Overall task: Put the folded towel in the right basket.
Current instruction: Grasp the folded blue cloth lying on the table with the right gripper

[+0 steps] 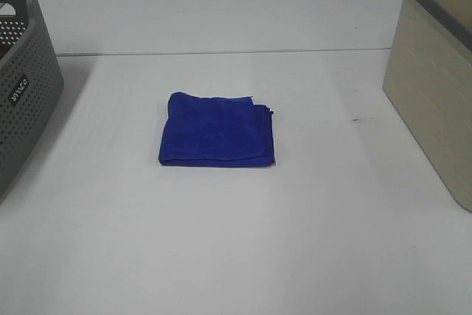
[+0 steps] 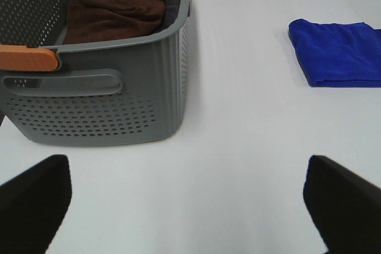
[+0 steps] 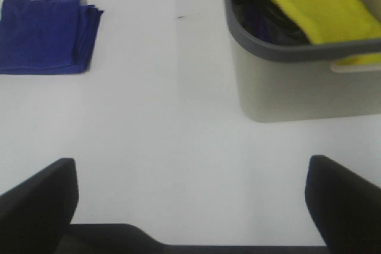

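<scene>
step: none done | folded towel (image 1: 217, 130) on desk (image 1: 221, 256), well apart from right basket (image 1: 435, 101) | left tool (image 2: 190, 206), right tool (image 3: 190, 203) spread, empty

A grey perforated basket (image 1: 22, 86) stands at the left edge of a white surface (image 1: 236, 256). Brown cloth (image 2: 113, 7) lies bunched inside it, and an orange grip (image 2: 27, 57) sits on its rim. A thin seam (image 1: 221, 52) crosses the surface farther back, and a small dark mark (image 1: 356, 119) lies right of centre.

Folded blue towel (image 1: 217, 130) lies between two baskets (image 1: 435, 79)
</scene>
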`<state>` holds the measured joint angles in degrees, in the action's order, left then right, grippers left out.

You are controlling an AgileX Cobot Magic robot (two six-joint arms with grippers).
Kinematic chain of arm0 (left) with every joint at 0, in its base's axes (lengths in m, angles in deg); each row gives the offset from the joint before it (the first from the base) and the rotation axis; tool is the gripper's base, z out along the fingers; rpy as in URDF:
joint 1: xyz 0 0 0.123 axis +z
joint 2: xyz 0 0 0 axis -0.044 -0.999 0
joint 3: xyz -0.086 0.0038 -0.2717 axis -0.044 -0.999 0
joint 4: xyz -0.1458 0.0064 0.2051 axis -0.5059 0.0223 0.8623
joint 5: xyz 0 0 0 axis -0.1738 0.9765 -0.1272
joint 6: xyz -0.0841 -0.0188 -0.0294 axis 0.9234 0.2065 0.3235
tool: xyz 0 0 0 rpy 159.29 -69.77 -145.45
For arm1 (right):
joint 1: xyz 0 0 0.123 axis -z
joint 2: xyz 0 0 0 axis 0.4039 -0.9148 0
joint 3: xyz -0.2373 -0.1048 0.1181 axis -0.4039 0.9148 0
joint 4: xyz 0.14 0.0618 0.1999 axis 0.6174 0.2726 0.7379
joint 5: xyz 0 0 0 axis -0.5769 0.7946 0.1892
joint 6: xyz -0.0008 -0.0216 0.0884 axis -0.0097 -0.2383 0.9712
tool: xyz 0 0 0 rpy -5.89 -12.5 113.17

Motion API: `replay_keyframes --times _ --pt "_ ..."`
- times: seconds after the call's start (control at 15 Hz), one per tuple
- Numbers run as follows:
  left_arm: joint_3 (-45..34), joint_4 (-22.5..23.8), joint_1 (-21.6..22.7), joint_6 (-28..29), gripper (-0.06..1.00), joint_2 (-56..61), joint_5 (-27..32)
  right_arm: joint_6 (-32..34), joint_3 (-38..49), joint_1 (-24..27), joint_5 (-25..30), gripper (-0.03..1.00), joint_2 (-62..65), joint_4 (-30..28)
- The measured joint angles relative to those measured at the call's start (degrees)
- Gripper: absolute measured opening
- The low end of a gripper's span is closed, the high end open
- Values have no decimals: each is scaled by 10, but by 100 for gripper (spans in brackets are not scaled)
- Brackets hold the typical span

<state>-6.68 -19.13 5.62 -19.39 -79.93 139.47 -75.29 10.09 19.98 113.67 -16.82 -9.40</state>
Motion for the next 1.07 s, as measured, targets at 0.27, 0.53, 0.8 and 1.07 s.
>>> replay_keyframes --times 0.27,0.53,0.8,1.07 --pt "0 0 0 0 99 0 0 -34 -215 0 8 98 -302 108" --pt "0 0 0 0 99 0 0 -80 -261 -48 -76 98 -508 229" --pt "0 0 0 0 99 0 0 -122 -295 -138 -155 98 -705 330" --pt "0 0 0 0 99 0 0 -135 -405 -139 -167 98 -910 342"
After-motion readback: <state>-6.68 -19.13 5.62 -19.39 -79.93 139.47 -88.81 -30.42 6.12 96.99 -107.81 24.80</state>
